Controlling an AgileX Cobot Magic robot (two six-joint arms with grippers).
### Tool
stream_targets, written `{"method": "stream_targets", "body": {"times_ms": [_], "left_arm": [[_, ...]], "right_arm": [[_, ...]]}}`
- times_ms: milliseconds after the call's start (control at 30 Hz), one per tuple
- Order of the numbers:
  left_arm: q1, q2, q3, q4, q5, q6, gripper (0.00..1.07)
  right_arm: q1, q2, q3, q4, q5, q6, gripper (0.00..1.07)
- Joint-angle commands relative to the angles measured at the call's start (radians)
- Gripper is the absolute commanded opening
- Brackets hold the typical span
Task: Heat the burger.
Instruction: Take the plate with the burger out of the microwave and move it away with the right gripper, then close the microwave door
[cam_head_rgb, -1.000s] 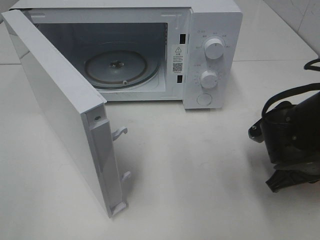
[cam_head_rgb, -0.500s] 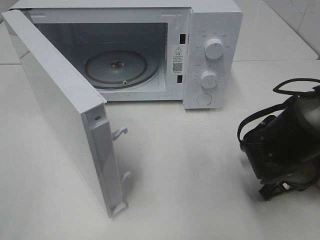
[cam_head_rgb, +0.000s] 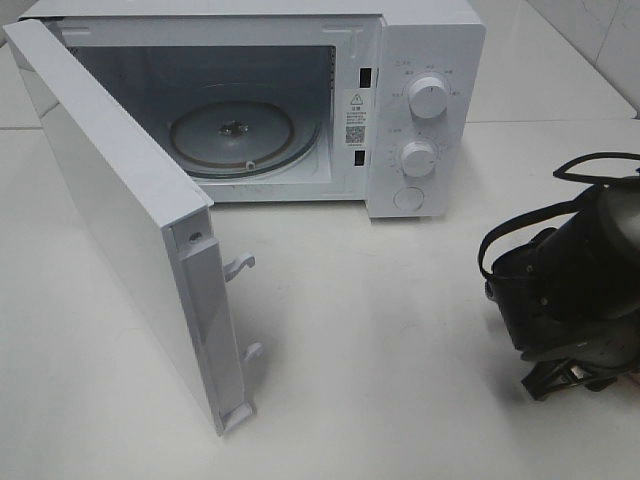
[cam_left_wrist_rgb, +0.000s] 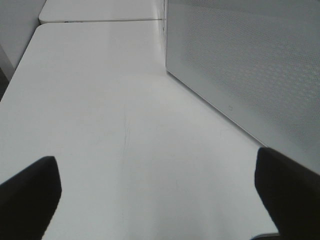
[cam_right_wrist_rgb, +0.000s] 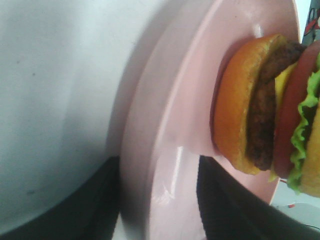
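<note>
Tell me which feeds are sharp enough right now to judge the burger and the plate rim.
Right wrist view: close and soft, but the burger and pink plate read clearly, with glare streaks on the rim and the right tool straddling it. Exterior high view: sharp on the microwave, burger not visible, right arm a dark mass. Left wrist view: only table, a perforated panel and dark left tool tips.

Your way into the microwave (cam_head_rgb: 420, 60) cavity is open past the swung-out door (cam_head_rgb: 120, 220); only the glass turntable (cam_head_rgb: 232, 138) occupies its floor.
</note>
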Motion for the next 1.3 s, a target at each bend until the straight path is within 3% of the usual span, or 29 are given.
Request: {"method": "stream_targets", "body": {"times_ms": [33, 700, 733, 1000, 1300], "left_arm": [[0.002, -0.004, 0.0, -0.004, 0.001, -0.007, 0.98], [0.002, -0.004, 0.0, -0.004, 0.001, -0.007, 0.98], [0.002, -0.004, 0.0, -0.004, 0.001, -0.007, 0.98], [0.002, -0.004, 0.0, -0.004, 0.001, -0.007, 0.98], [0.002, -0.004, 0.0, -0.004, 0.001, -0.007, 0.98]], "right_arm": [[-0.003, -0.099, -0.004, 0.058, -0.006, -0.057, 0.51], [-0.003, -0.619, -0.004, 0.45, -0.182, -0.57, 0.54], [-0.003, -0.665, -0.004, 0.523, -0.181, -0.671, 0.58], [-0.003, -0.819, -0.004, 0.754, -0.129, -0.942, 0.81], [-0.003, -0.99, -0.004, 0.827, 0.044, -1.009, 0.77]]}}
